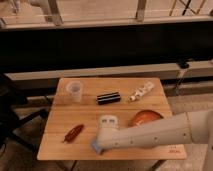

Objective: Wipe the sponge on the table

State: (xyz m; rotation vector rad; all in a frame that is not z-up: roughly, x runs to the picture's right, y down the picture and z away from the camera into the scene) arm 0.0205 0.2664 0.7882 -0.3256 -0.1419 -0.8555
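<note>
The light blue sponge (95, 146) lies on the wooden slatted table (60, 150) near its front edge, left of centre. Only its left end shows, because my gripper (106, 131) sits right on top of it. The white arm reaches in from the right, low across the front of the table.
A clear plastic cup (74, 91) stands at the back left, with a black ridged block (108, 97) mid-back and a white packet (140, 92) at the back right. An orange bowl (146, 117) sits just behind the arm. A red-brown item (74, 133) lies front left. A dark chair (10, 112) is left of the table.
</note>
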